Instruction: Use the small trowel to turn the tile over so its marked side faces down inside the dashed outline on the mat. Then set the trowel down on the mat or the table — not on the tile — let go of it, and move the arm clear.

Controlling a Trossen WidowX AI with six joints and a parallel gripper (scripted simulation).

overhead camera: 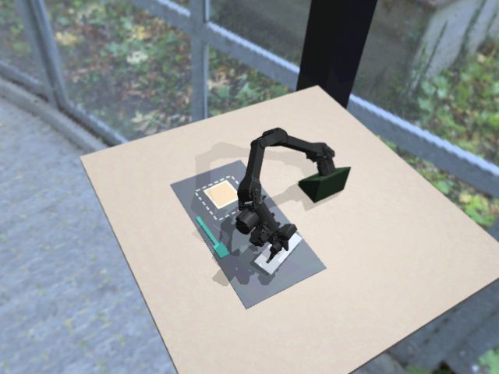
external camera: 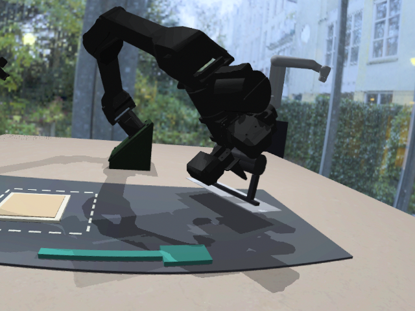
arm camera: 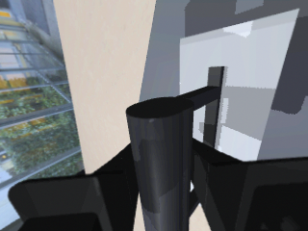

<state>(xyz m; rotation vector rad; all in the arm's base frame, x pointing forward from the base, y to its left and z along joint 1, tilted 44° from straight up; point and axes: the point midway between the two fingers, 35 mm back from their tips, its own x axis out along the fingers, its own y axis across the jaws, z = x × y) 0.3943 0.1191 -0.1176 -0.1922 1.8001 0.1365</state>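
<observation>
The tile lies flat inside the dashed outline, with a tan face and pale rim up. No mark shows on that face; its underside is hidden. My gripper is shut on the black round handle of a trowel with a flat, pale grey blade. The trowel is held tilted over the end of the mat away from the tile. The blade's shadow falls apart from it; the exact height is hard to tell.
A teal flat-bladed tool lies on the grey mat near its long edge, beside the outline. The arm's dark green base stands on the table beyond the mat's opposite side.
</observation>
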